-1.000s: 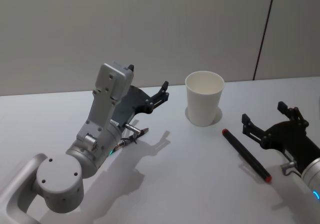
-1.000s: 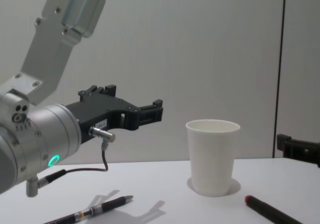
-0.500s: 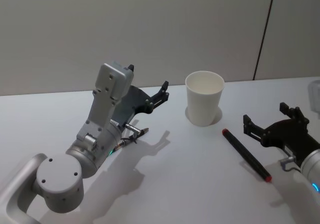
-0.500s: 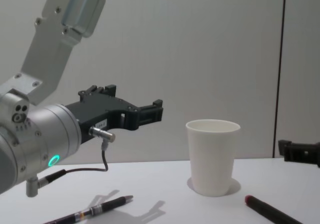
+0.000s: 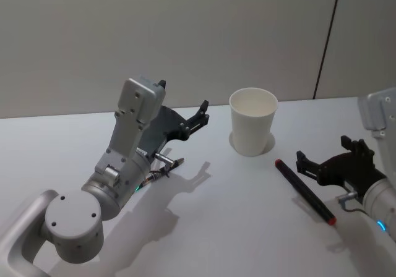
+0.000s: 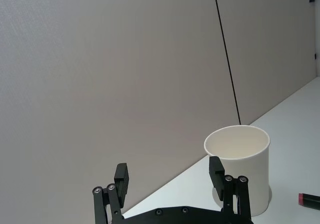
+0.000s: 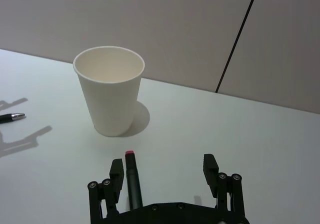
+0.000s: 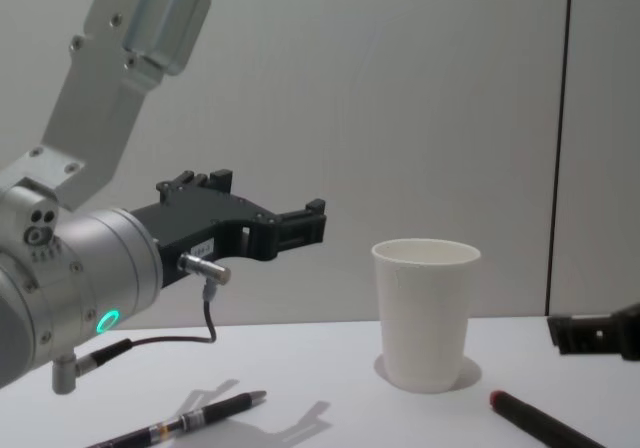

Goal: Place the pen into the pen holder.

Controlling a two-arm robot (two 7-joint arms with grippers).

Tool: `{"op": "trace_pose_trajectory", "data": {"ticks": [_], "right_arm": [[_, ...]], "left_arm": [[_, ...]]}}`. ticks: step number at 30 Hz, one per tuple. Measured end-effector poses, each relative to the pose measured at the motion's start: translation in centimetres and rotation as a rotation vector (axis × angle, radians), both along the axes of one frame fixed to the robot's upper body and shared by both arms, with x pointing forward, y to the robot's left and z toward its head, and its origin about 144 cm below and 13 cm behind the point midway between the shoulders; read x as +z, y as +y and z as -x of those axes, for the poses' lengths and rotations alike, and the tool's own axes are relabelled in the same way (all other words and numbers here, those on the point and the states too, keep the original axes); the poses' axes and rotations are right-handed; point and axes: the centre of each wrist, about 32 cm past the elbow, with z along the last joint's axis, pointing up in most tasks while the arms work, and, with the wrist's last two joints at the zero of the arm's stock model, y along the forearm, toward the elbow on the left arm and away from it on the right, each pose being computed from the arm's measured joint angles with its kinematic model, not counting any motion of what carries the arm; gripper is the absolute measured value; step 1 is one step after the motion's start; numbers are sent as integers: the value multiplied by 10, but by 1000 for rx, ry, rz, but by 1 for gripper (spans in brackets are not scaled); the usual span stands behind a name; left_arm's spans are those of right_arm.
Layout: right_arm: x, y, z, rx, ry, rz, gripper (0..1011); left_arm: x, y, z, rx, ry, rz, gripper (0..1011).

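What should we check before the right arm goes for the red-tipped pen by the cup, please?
1. Pen holder upright, mouth unobstructed: ok.
2. Red-tipped pen lying free on the table: ok.
3. Right end effector open: ok.
4. Right end effector centred on that pen: not ok, the pen sits close to one finger.
5. Left end effector open, raised, apart from the holder: ok.
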Motion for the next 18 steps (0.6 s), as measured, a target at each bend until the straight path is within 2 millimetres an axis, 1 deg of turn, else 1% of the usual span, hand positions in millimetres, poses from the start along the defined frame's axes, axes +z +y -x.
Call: {"op": "trace_pose_trajectory", "data": {"ticks": [6,18], "right_arm": [[0,5,0,-3,49,18,1001],[-8,12,-2,-16,119,56,1002]], "left_arm": [[0,0,0,0,0,0,1001],[0,0,0,0,0,0,1001]]}}
